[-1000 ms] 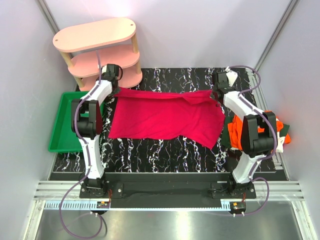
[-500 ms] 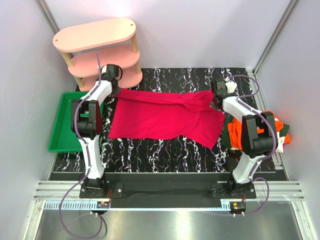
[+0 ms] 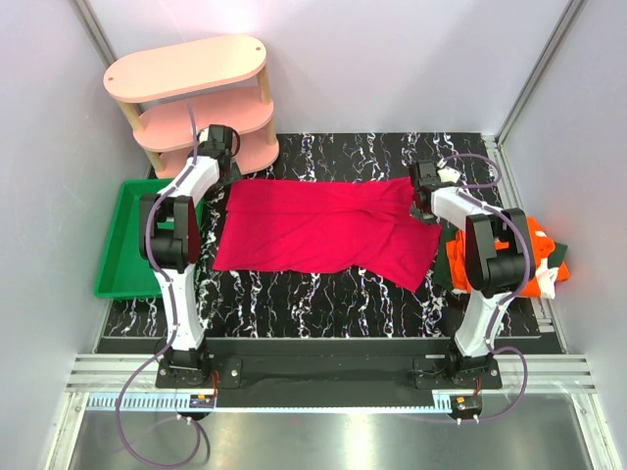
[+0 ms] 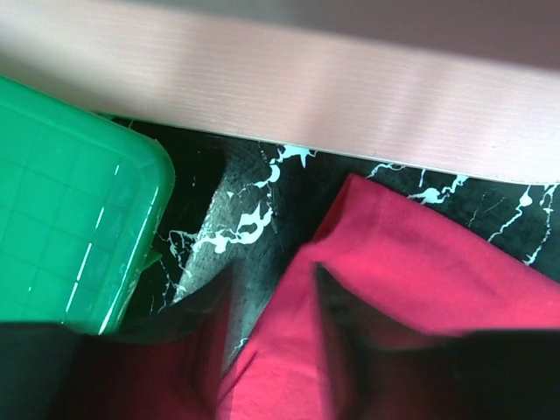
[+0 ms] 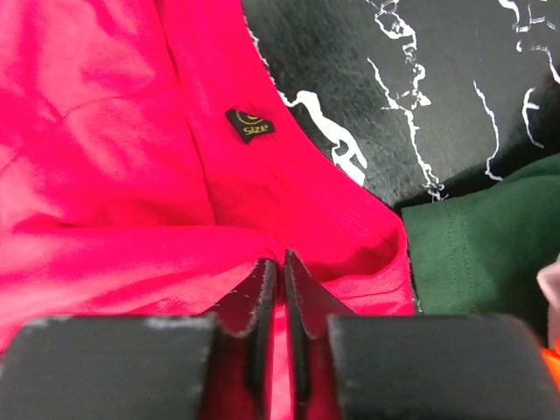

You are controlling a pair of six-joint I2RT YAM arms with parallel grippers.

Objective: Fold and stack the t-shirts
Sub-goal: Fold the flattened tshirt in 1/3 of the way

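The crimson t-shirt (image 3: 323,230) lies spread across the middle of the black marbled table. My left gripper (image 3: 226,179) is at its far left corner, where it stands open (image 4: 271,289) with the cloth's edge (image 4: 411,262) lying loose between the fingers. My right gripper (image 3: 424,202) is down at the far right corner. Its jaws (image 5: 282,262) are pressed nearly together with a thin fold of the crimson shirt (image 5: 114,131) between them. The orange t-shirt (image 3: 537,250) and the dark green one (image 5: 477,254) lie heaped at the right edge, behind the right arm.
A green plastic tray (image 3: 122,245) sits at the table's left edge, its corner (image 4: 70,192) close to my left fingers. A pink tiered shelf (image 3: 186,69) stands at the far left, its lowest board (image 4: 306,96) just beyond the left gripper.
My left gripper has opened and let go of the shirt's far left corner. The right gripper has come down and inward with the far right corner, and the far edge now lies flatter.
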